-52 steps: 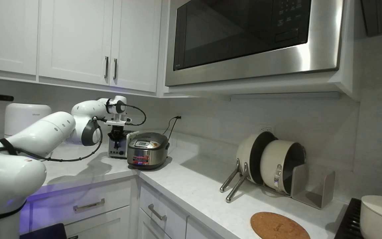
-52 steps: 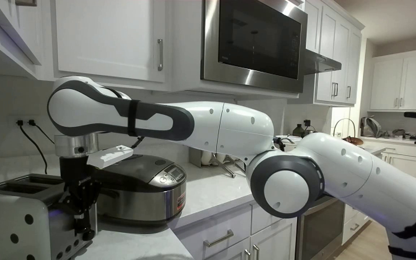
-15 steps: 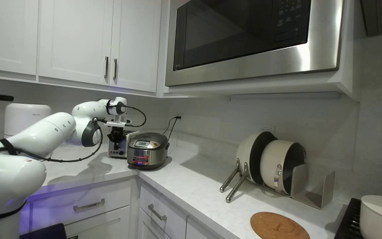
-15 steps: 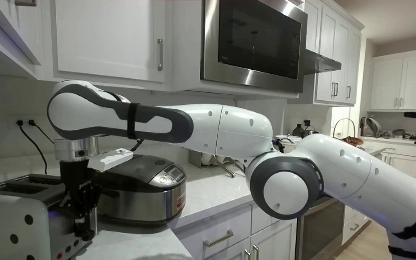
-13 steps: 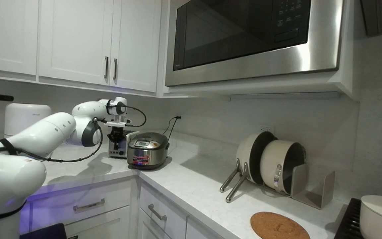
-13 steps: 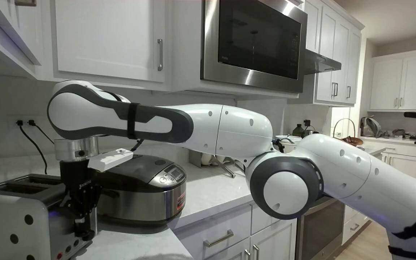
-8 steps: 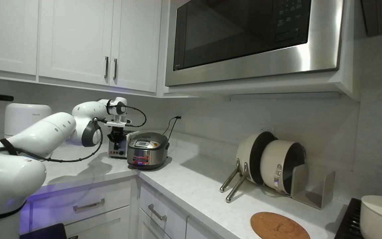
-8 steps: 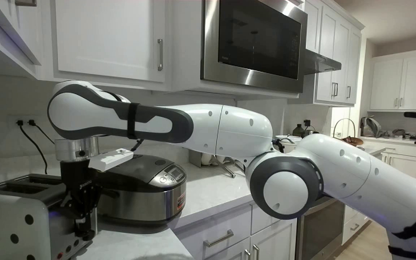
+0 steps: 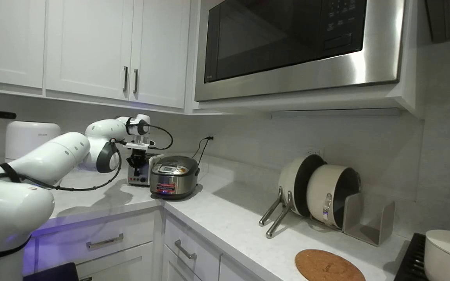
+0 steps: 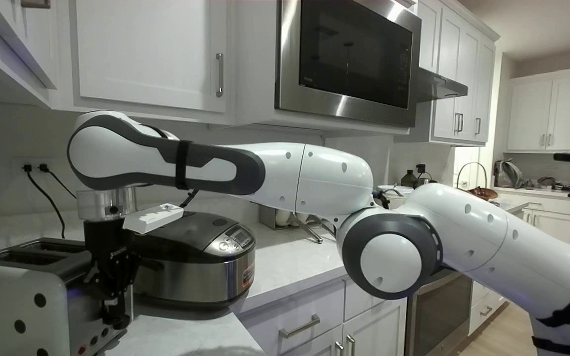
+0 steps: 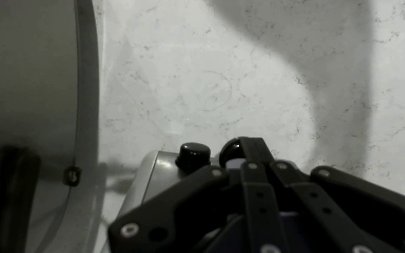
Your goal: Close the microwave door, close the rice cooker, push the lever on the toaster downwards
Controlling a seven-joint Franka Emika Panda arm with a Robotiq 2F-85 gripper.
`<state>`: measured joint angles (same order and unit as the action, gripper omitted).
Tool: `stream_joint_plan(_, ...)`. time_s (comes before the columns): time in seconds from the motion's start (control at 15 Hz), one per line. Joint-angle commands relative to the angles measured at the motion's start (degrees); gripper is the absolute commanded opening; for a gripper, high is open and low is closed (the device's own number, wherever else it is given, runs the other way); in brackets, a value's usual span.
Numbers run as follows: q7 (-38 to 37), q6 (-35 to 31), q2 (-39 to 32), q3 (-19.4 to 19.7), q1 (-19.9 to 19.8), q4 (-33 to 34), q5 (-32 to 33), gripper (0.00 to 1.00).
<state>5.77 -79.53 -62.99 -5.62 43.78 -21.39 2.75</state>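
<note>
A kitchen: white cabinets [image 9: 90, 47], microwave [image 9: 283, 43], rice cooker [image 9: 174, 179], toaster [image 10: 25, 296], 2 racked pans [image 9: 324, 191].

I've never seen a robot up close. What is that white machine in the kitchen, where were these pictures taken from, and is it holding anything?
The white machine is a robot arm, and the black part at its end is its gripper. Two pictures look on from outside, from different places; the close-up looks down from the robot's wrist.

On the counter stand a dotted toaster and, beside it, a steel rice cooker with its lid down. An exterior view also shows cream pans on edge in a rack and a round brown mat. Overhead, the microwave door looks shut.

The gripper is low at one end of the toaster. It looks closed, and I see nothing held in it. Whether it touches a toaster lever, I cannot tell.
</note>
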Motion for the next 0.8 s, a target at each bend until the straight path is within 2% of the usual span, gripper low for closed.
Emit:
stream_joint_plan(0.0,3.4,-1.8,-3.0,-0.7,-0.7,0.1,-0.7,0.00)
stream_joint_plan(0.73,3.7,-1.8,-2.9,-0.4,-0.4,0.1,-0.4,0.00)
